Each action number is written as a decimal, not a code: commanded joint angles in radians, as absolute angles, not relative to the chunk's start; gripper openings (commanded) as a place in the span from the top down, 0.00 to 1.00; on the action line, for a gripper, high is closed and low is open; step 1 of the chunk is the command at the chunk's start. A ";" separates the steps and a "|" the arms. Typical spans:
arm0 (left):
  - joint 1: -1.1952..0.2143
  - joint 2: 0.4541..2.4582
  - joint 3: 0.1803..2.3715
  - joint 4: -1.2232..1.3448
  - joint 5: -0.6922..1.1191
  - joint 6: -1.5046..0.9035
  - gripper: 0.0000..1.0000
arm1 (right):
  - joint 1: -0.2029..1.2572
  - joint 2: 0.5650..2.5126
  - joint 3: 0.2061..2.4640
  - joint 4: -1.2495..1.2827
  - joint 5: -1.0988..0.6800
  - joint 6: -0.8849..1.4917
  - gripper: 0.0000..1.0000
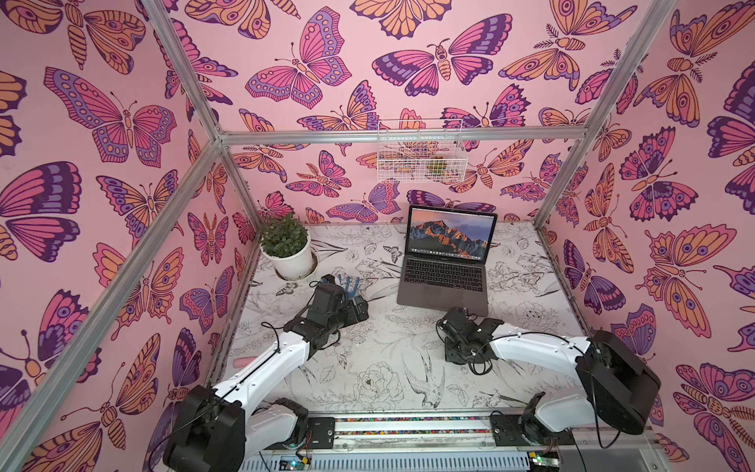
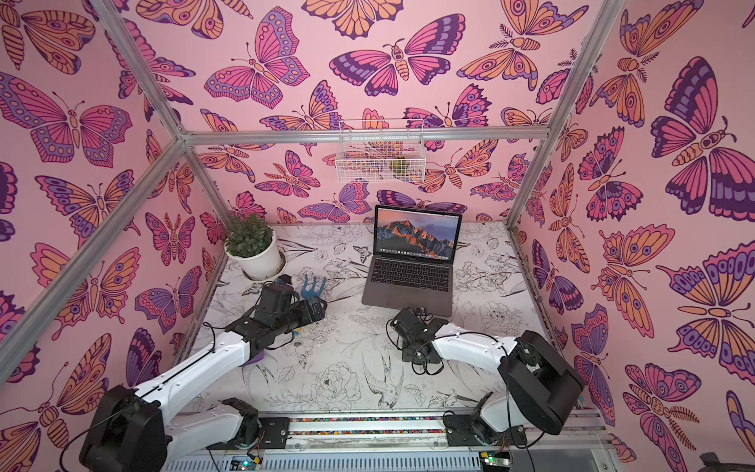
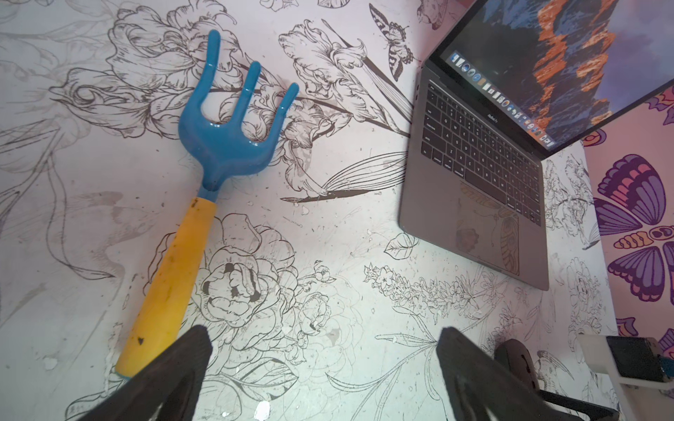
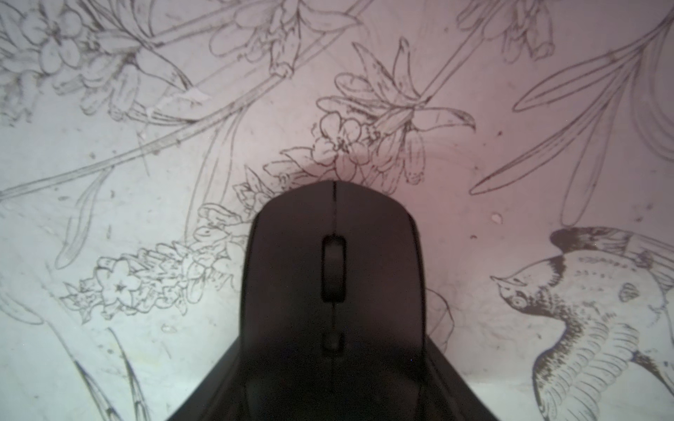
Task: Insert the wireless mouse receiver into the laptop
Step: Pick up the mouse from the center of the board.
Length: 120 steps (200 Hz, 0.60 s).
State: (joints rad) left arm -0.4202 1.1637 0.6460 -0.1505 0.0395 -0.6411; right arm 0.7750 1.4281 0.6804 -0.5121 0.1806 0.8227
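The open dark-grey laptop [image 1: 445, 282] [image 2: 408, 282] stands at the back of the table, its screen showing an orange mountain. The black wireless mouse [image 4: 332, 273] lies on the table just in front of the laptop's front edge, and its end also shows in the left wrist view [image 3: 518, 361]. My right gripper [image 4: 333, 364] [image 1: 461, 331] points down over the mouse, with its dark fingers against both of the mouse's sides. The arm hides the mouse in both top views. The receiver is out of view. My left gripper [image 3: 324, 350] [image 1: 359, 306] hangs open and empty left of the laptop.
A hand rake with a blue head and yellow handle [image 3: 226, 138] [image 1: 349, 282] lies beside my left gripper. A potted plant [image 1: 290, 253] stands at the back left. A white wire basket [image 1: 421, 151] hangs on the back wall above the laptop.
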 commanded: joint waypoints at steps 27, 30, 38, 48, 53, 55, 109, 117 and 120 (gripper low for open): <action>-0.462 1.181 0.722 0.007 0.169 -0.328 0.01 | 0.525 1.323 0.781 -0.548 -0.070 0.503 1.00; -0.464 1.184 0.725 0.021 0.181 -0.303 0.01 | 0.503 1.322 0.795 -0.565 -0.091 0.476 1.00; -0.476 1.194 0.725 0.066 0.205 -0.241 0.01 | 0.443 1.319 0.833 -0.602 -0.154 0.401 1.00; -0.490 1.207 0.714 0.144 0.250 -0.149 0.01 | 0.375 1.323 0.887 -0.659 -0.236 0.314 1.00; -0.505 1.214 0.711 0.174 0.262 -0.093 0.01 | 0.348 1.327 0.916 -0.689 -0.275 0.270 1.00; -0.510 1.215 0.710 0.185 0.263 -0.070 0.01 | 0.337 1.331 0.928 -0.701 -0.286 0.250 1.00; -0.680 1.325 0.683 0.416 0.215 0.586 0.01 | 0.314 1.410 1.159 -0.880 -0.506 0.061 1.00; -0.691 1.343 0.688 0.418 0.224 0.657 0.00 | 0.325 1.428 1.189 -0.914 -0.532 0.022 1.00; -0.697 1.350 0.688 0.418 0.226 0.682 0.00 | 0.331 1.435 1.201 -0.930 -0.536 0.005 1.00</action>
